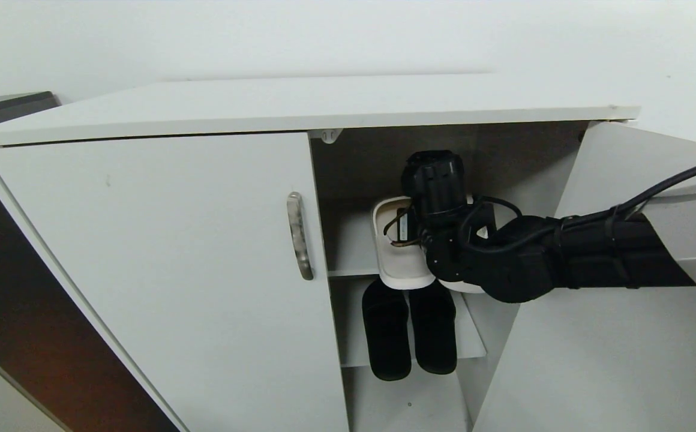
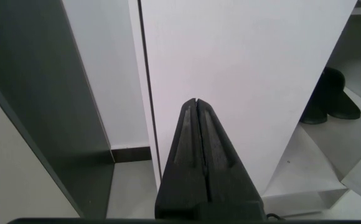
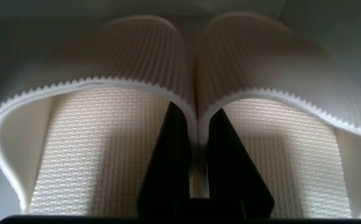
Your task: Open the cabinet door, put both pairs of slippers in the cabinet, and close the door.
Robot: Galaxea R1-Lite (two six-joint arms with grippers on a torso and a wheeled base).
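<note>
The cabinet is white with a flat top. Its right door is swung wide open toward the robot, and its left door is closed, with an upright metal handle near its inner edge. The left gripper hangs in front of that closed door, its two fingers pressed together with nothing between them.

In the open half, the lower shelf carries the black slippers. They lie side by side, toes inward, with their heels overhanging the shelf's front edge.

Above them, at the upper shelf, are the white slippers, also side by side with toes pointing into the cabinet and heels just past the shelf edge. Whether they rest fully on the shelf I cannot tell. The right gripper reaches in from the right. One finger sits inside each slipper, and the two are closed on the inner strap walls, pinching the pair together.

The white slippers are cream-coloured, with ribbed straps, sawtooth strap edges and finely textured footbeds. The black pair is plain and matte.
</note>
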